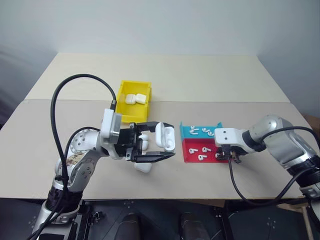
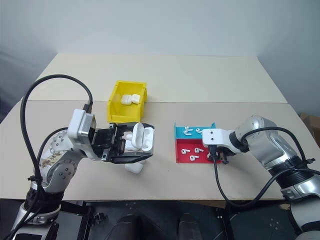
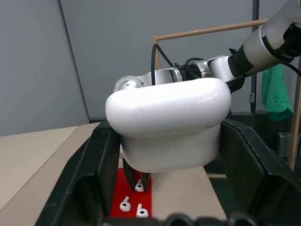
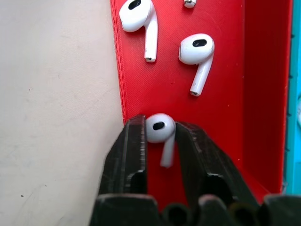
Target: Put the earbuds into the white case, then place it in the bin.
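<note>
While pinching one earbud inside red tray, right gripper nearly closed. Left of red tray, left gripper squeezing open white case. Yellow bin behind, holding cases.

Glossy white was seen on the earbuds and the white case. The bin was coloured bright yellow, one tray red, the other tray blue. The table was pale beige, the fingers black.
</note>
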Controlling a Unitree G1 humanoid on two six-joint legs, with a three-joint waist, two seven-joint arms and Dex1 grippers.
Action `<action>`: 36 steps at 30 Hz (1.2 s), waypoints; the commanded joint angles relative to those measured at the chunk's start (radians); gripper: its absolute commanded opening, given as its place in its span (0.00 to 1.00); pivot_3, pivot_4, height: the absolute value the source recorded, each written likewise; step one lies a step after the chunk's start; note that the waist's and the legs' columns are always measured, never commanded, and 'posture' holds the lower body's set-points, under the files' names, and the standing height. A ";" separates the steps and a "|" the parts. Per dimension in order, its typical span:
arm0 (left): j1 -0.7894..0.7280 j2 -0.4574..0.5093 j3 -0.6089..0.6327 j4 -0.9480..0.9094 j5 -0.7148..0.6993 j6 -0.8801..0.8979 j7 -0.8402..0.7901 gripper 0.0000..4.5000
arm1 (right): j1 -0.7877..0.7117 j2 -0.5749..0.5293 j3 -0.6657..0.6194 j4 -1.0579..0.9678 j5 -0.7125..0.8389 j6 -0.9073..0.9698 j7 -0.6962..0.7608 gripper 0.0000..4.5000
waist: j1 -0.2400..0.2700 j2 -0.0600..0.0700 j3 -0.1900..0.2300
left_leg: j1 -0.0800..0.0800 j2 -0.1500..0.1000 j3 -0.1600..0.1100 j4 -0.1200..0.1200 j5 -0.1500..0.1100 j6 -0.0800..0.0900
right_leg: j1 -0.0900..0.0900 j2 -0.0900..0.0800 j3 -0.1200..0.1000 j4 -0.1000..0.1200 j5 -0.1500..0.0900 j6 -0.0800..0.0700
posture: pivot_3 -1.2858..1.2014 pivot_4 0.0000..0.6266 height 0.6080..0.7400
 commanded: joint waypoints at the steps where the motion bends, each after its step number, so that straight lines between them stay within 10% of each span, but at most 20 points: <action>1: -0.011 0.006 0.015 -0.031 -0.009 0.005 0.005 0.63 | 0.024 -0.013 -0.045 -0.039 0.013 0.016 0.011 0.14 | 0.000 0.000 0.000 | 0.000 0.000 0.000 0.000 0.000 0.000 | 0.000 0.000 0.000 0.000 0.000 0.000 | 0.52 0.24 1.00; 12: -0.098 -0.025 -0.011 0.060 -0.001 0.010 -0.038 0.63 | 0.092 0.006 -0.642 -0.463 0.497 0.645 -0.109 0.14 | 0.010 0.001 0.000 | 0.000 0.000 -0.001 0.000 0.000 0.000 | 0.000 0.000 0.000 0.000 0.000 0.000 | 0.52 0.24 1.00; 18: -0.208 -0.071 -0.053 0.176 0.043 0.046 -0.024 0.63 | 0.021 0.342 -0.965 -0.672 0.759 0.832 -0.445 0.14 | 0.013 0.001 0.000 | 0.000 0.000 -0.002 0.000 0.000 0.000 | 0.001 0.001 -0.001 0.001 0.000 0.000 | 0.52 0.24 1.00; 26: -0.333 -0.147 -0.085 0.328 0.099 0.030 -0.044 0.63 | 0.001 0.589 -0.880 -0.824 0.919 0.833 -0.761 0.14 | 0.012 0.002 -0.001 | -0.002 0.000 -0.002 -0.001 0.000 0.000 | -0.001 0.001 -0.001 0.001 0.000 0.000 | 0.52 0.24 1.00; 36: -0.370 -0.164 -0.074 0.371 0.110 0.023 -0.102 0.63 | 0.078 0.569 -0.771 -0.836 0.956 0.735 -0.881 0.14 | 0.002 0.002 -0.001 | -0.003 0.000 -0.003 -0.001 0.000 0.000 | -0.001 0.001 -0.002 0.001 0.000 0.000 | 0.52 0.24 1.00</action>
